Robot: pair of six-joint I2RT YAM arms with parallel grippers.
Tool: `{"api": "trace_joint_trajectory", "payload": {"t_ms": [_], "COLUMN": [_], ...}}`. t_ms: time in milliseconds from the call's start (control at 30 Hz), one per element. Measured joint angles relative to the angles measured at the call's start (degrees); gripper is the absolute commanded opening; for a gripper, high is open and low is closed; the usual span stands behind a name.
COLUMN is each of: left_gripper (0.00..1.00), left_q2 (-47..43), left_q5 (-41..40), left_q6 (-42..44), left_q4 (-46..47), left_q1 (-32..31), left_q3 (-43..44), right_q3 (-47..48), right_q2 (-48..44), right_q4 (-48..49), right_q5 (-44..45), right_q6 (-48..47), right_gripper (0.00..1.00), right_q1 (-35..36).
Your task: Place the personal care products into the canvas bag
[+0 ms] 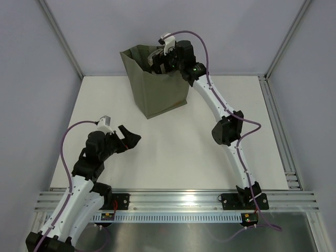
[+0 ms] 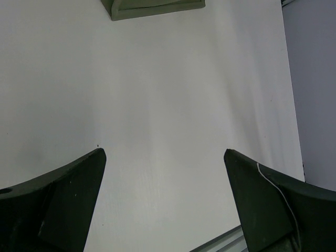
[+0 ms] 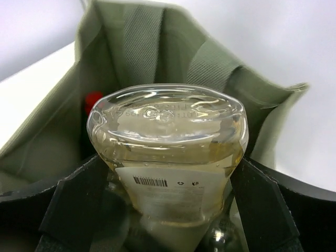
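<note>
The olive-grey canvas bag (image 1: 157,86) stands upright at the back of the table, mouth open. My right gripper (image 1: 160,60) hangs over the bag's mouth, open around a clear bottle of amber liquid (image 3: 168,152) with a white barcode label; the bottle's base points at the bag's inside. A red cap (image 3: 93,101) shows deep in the bag (image 3: 131,47). My left gripper (image 1: 128,137) is open and empty over bare table at the left, and its fingers (image 2: 63,199) frame bare white surface. The bag's base (image 2: 157,6) shows at the top of the left wrist view.
The white table (image 1: 178,152) has a metal rail (image 1: 178,199) along its near edge and another rail (image 1: 278,131) along the right side. Grey walls enclose the back and sides. No loose bottles show on the table.
</note>
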Motion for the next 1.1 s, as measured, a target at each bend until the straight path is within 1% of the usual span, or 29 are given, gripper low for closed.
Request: {"api": "trace_joint_trajectory", "payload": {"t_ms": [33,67,100,133,167,200,233,267,300,400,533,567,600,633,667,700,733,767,800,933,1100], "left_gripper": [0.99,0.99,0.99,0.99,0.99,0.99,0.99,0.99,0.99,0.99,0.99,0.99,0.99,0.99,0.99,0.99,0.99,0.99,0.99,0.99,0.99], "left_q2": [0.39,0.46,0.39,0.28,0.15,-0.02,-0.17,-0.35,-0.44,-0.81,-0.85,-0.85,-0.85,-0.76,-0.74,-0.72,-0.72,-0.72,-0.74,-0.72,0.98], "left_q5": [0.02,0.09,0.15,0.2,0.22,0.22,0.2,0.2,0.2,0.22,0.22,0.24,0.24,0.28,0.35,0.37,0.39,0.39,0.39,0.37,-0.13], "left_q6": [0.0,0.0,0.0,0.02,0.02,0.04,0.04,0.04,0.04,0.07,0.2,0.2,0.2,0.2,0.2,0.2,0.22,0.24,0.28,0.72,2.91], "left_q4": [0.07,0.04,0.04,0.07,0.07,0.07,0.07,0.07,0.07,0.07,0.09,0.09,0.11,0.11,0.2,0.26,0.42,0.48,0.48,0.46,-1.27], "left_q1": [0.0,0.0,0.0,0.0,0.0,0.0,0.0,0.0,0.0,0.0,0.0,0.0,0.0,0.0,0.0,0.0,0.0,0.0,0.0,0.0,0.0], "left_q3": [0.02,0.02,0.02,0.04,0.09,0.11,0.13,0.13,0.13,0.13,0.13,0.13,0.13,0.13,0.13,0.13,0.13,0.13,0.13,0.13,2.45], "right_q3": [-2.38,-8.02,-12.15,-14.4,-14.78,-13.49,-11.5,-9.31,-7.45,-7.23,-9.2,-9.16,-9.01,-7.98,-6.91,-5.77,-5.16,-5.22,-5.53,-8.26,-10.84], "right_q2": [-1.09,-3.61,-5.62,-6.71,-6.97,-6.51,-5.7,-4.83,-4.15,-4.22,-5.18,-5.38,-5.6,-5.64,-5.64,-5.64,-5.88,-6.54,-7.08,-9.9,-15.26], "right_q4": [0.59,3.28,4.5,4.7,4.28,3.5,2.34,1.18,0.85,3.61,8.07,9.27,9.9,9.97,9.79,9.7,10.05,10.03,10.21,11.37,9.51], "right_q5": [-0.04,-0.09,-0.76,-1.55,-2.14,-1.88,-2.21,-2.34,-3.19,-6.12,-7.65,-7.65,-7.69,-8.2,-8.72,-9.16,-9.4,-9.66,-10.03,-11.37,-16.55], "right_q6": [-0.98,-2.38,-3.85,-4.66,-5.25,-5.46,-4.96,-4.37,-3.21,-0.61,3.91,5.14,5.77,5.97,5.88,5.44,5.79,6.34,6.99,7.72,14.49], "right_gripper": [0.99,0.93,0.82,0.39,0.2,0.17,0.45,0.82,0.99,0.99,0.99,0.97,0.92,0.76,0.45,0.37,0.48,0.7,0.99,1.0,1.0], "right_q1": [0.31,0.61,0.74,0.79,0.81,0.85,0.83,0.83,0.66,-0.07,-1.25,-1.36,-1.4,-1.44,-1.44,-1.44,-1.44,-1.44,-1.44,-1.75,-4.92]}}
